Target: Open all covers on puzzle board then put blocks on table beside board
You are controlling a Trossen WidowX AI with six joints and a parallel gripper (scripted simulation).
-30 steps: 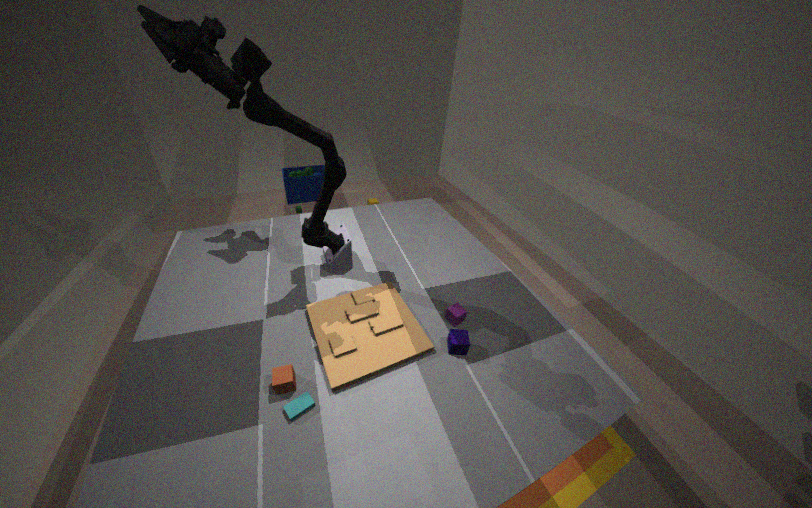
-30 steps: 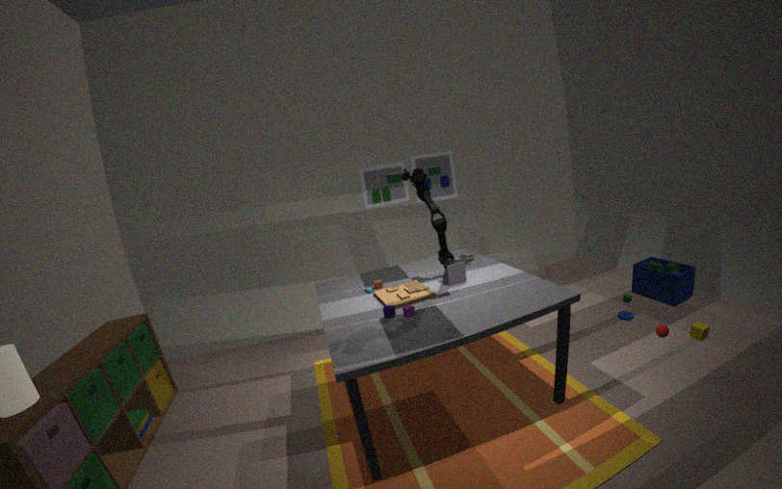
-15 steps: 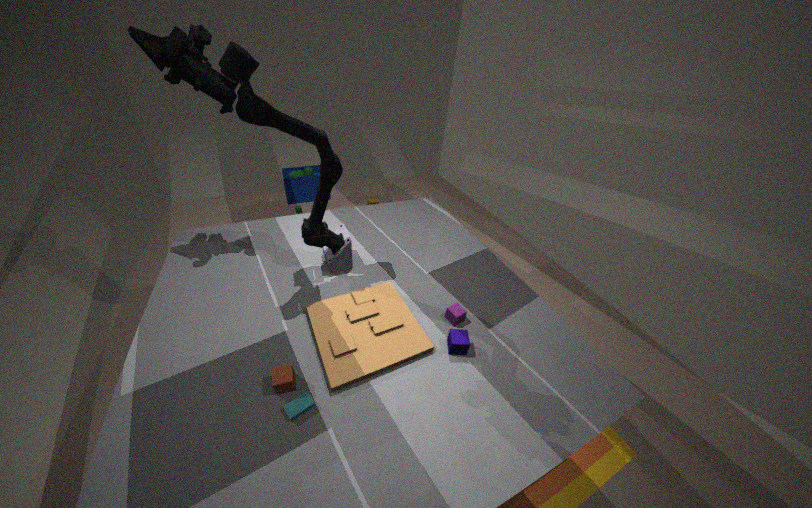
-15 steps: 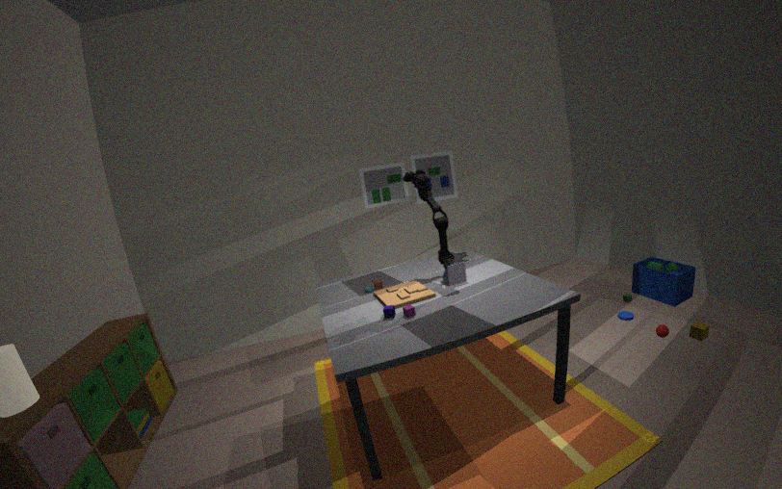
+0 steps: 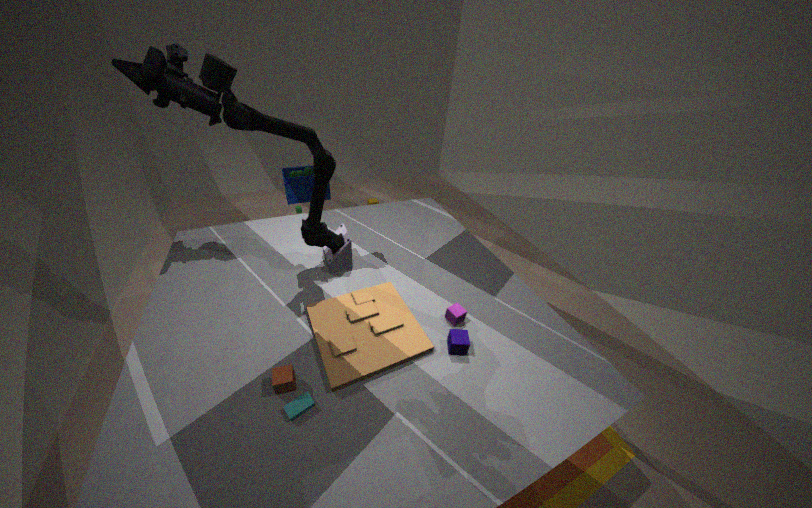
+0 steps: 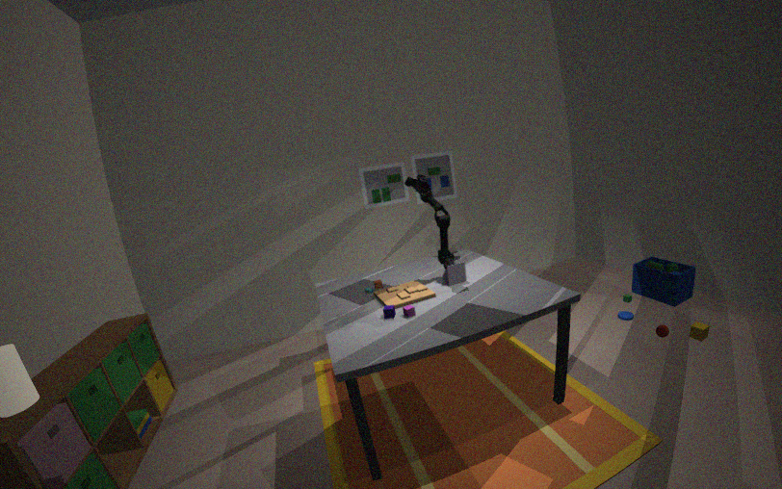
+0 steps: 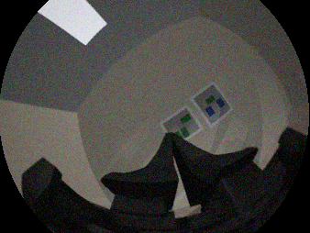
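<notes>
The tan puzzle board [image 5: 389, 353] [image 6: 393, 300] lies on the table with several thin covers of the same tan colour on it. I cannot make out the wells or how far each cover is open. A magenta block [image 5: 455, 313] [image 6: 408, 311] and a purple block [image 5: 458, 342] [image 6: 389, 312] rest on the table on one side, clear of the board. An orange block [image 5: 283, 378] [image 6: 377, 283] and a flat teal block [image 5: 299, 406] [image 6: 369, 290] rest clear on the other side. My gripper [image 5: 114, 62] [image 6: 407, 181] [image 7: 169, 135] is shut and empty, raised high above the table.
The arm's grey base mount [image 5: 338, 257] [image 6: 456, 272] stands on the table beyond the board. Two framed pictures [image 6: 383, 185] [image 7: 212, 105] hang on the wall. A blue bin [image 6: 663, 282] and small toys are on the floor, away from the table.
</notes>
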